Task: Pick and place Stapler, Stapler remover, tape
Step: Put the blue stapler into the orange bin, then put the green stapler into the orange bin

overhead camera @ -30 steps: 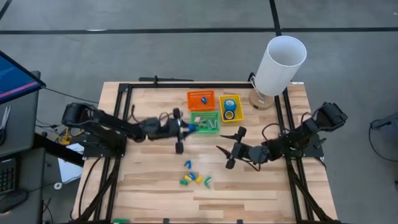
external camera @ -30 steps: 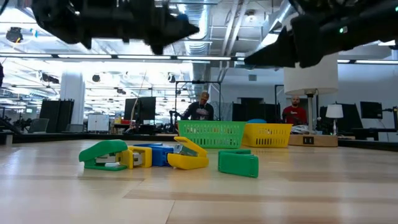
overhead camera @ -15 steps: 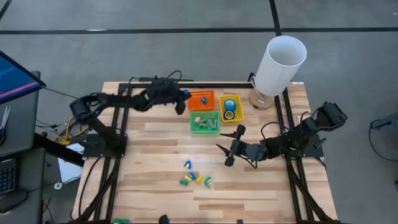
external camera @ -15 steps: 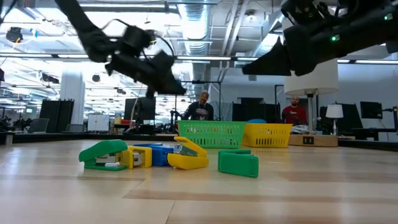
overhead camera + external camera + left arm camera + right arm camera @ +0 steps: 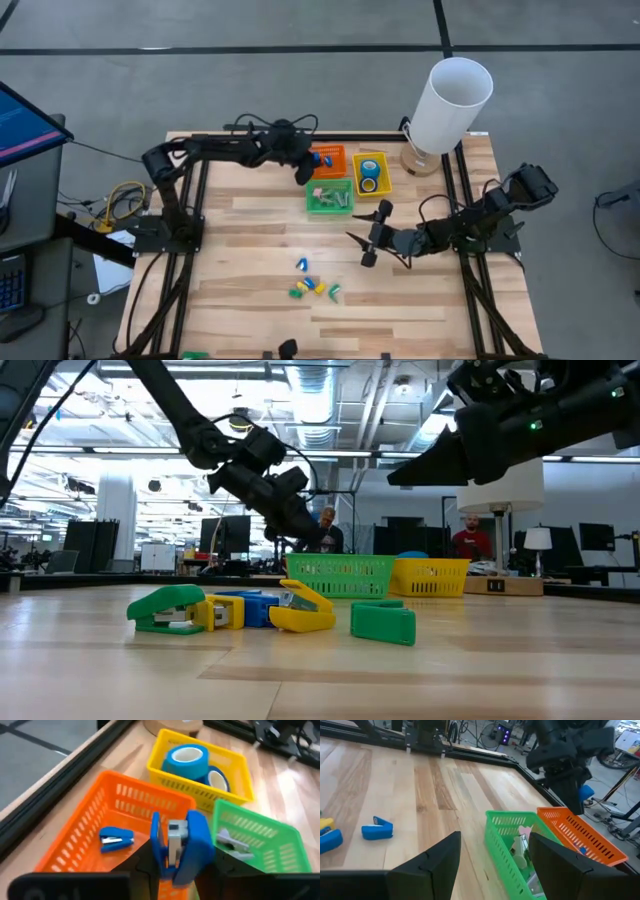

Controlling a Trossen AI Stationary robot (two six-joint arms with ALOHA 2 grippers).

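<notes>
— What do we count in the baskets at the far side of the table (image 5: pixel 250 320)?

— We count three baskets. The orange basket (image 5: pixel 323 161) sits farthest left, the yellow basket (image 5: pixel 370 172) is to its right, and the green basket (image 5: pixel 330 196) lies just nearer than the orange one. In the left wrist view the orange basket holds one small blue stapler (image 5: pixel 116 839). The yellow one holds the tape (image 5: pixel 186 761): two blue rolls, one leaning on the other. The green one holds pale metal pieces (image 5: pixel 231 844); we cannot tell how many.

— And where is the left tool?

— The left tool (image 5: pixel 309 163) hangs over the left edge of the orange basket, clamped on a second blue stapler (image 5: pixel 182 845), which its fingers pinch from both sides above the basket.

— The right tool?

— The right tool (image 5: pixel 369 236) hovers over the bare table, nearer than the green basket and to its right. Its two fingers stand well apart and hold nothing.

— What lies loose on the table?

— A cluster nearer to us, left of the right tool. In the low view we count a green stapler (image 5: pixel 166 608), two yellow ones with a blue one (image 5: pixel 252 607) between them, and a green block-shaped piece (image 5: pixel 384 622) on the right. From above, one more blue stapler (image 5: pixel 302 264) lies just beyond the cluster.

— Anything else?

— A white cylinder (image 5: pixel 449 104) stands at the far right corner, and two people show in the room behind.
</notes>
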